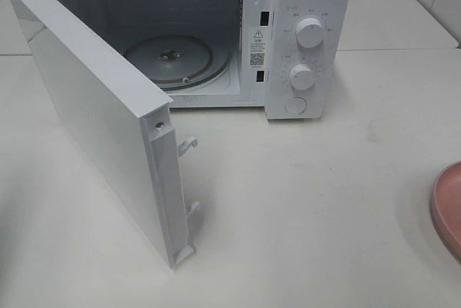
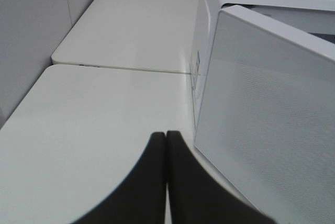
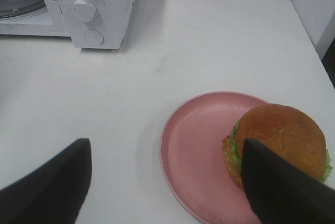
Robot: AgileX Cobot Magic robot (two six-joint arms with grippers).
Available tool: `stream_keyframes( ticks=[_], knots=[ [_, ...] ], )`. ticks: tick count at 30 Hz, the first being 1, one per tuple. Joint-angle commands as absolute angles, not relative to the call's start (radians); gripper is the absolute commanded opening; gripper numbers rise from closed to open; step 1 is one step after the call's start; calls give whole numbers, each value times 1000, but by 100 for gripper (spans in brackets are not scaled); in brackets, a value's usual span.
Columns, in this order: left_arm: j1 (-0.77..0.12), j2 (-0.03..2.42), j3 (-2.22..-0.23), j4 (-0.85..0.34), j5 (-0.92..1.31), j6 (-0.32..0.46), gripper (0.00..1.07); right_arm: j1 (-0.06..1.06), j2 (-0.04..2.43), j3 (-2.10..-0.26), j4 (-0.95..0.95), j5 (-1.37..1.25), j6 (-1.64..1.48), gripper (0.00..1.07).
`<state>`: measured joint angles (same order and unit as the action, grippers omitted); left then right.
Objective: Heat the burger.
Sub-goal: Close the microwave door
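Observation:
The burger (image 3: 280,137), with a golden-brown bun and a green lettuce frill, sits on a round pink plate (image 3: 196,150) on the white table. My right gripper (image 3: 167,174) hovers above the plate's near side with its dark fingers wide open and nothing between them; one finger overlaps the burger's edge in the right wrist view. The left gripper (image 2: 166,136) is shut, empty, high over the table just outside the microwave's open door (image 2: 267,114). Neither gripper appears in the exterior high view, where only the plate's rim (image 1: 448,207) shows at the right edge.
The white microwave (image 1: 306,34) stands at the back with its door (image 1: 101,117) swung wide to the left. Inside lies a bare glass turntable (image 1: 176,60). Two knobs (image 1: 310,32) and a button are on its right panel. A seam joins two tabletops (image 2: 120,67).

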<state>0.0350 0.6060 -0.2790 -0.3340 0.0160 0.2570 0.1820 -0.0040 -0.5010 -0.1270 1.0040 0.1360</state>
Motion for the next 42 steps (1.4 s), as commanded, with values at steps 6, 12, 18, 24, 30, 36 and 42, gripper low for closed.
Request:
stream_keyframes(
  ticks=[6, 12, 18, 24, 30, 36, 42],
  knots=[
    [-59, 753, -236, -296, -276, 254, 0, 176, -33, -499, -128, 998, 125, 76],
    [-110, 851, -236, -264, -355, 253, 0, 176, -33, -499, -128, 998, 125, 76],
    [-173, 1025, -236, -226, -476, 173, 0, 176, -33, -499, -128, 998, 125, 76],
    [-199, 1165, -236, -53, -613, 8, 0, 176, -33, -499, -128, 998, 125, 76],
    [-199, 1310, -244, 137, -760, -177, 0, 176, -33, -499, -128, 998, 125, 76],
    [-203, 1387, -257, 155, -841, -199, 0, 176, -33, -499, -128, 998, 125, 76],
    [-280, 1410, -293, 130, -825, -182, 0, 176, -33, -499, -128, 998, 125, 76]
  ],
)
